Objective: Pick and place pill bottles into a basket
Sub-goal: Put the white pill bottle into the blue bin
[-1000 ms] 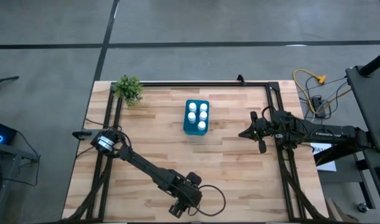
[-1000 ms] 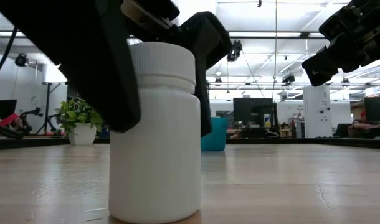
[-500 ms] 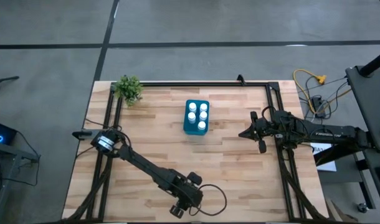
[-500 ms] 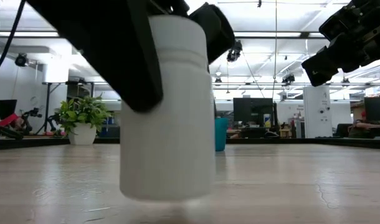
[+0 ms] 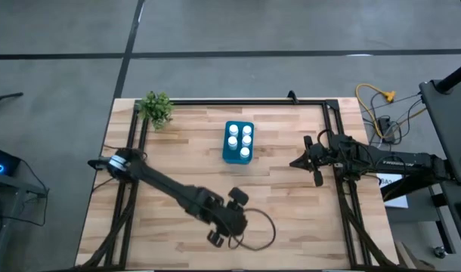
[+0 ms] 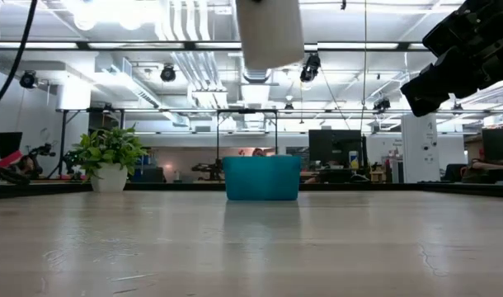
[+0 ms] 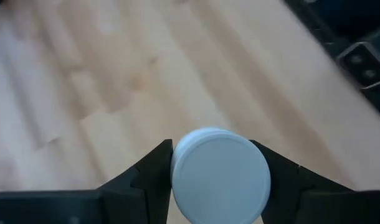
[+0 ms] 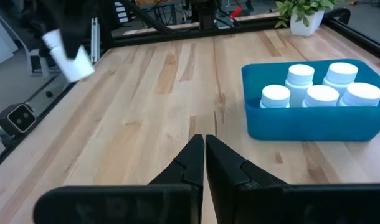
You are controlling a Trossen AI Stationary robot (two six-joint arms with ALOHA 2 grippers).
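My left gripper [image 5: 215,237] is near the table's near edge and is shut on a white pill bottle [image 7: 220,174]. The bottle's lower part shows at the top of the low view [image 6: 270,33], high above the table. It also shows in the right wrist view [image 8: 68,56]. The teal-blue basket [image 5: 239,141] stands at the far middle of the table and holds several white bottles [image 8: 321,93]. It also shows in the low view [image 6: 262,177]. My right gripper [image 8: 204,155] is shut and empty, above the table's right side [image 5: 297,162]. My left gripper pinches the bottle between its two fingers [image 7: 154,177], one on each side of the body just under the round cap [image 7: 220,168]. The cap faces the wrist camera. The bottle is lifted clear of the table.
A small green plant in a white pot [image 5: 156,107] stands at the table's far left corner. A black frame rail [image 5: 238,101] runs along the table's edges. Bare wood [image 5: 291,219] lies between the left gripper and the basket.
My left gripper has gone up and a little toward the far edge with the bottle. The bottle stood on the table by the near edge a second ago. It was just off the table half a second ago and now hangs high above it.
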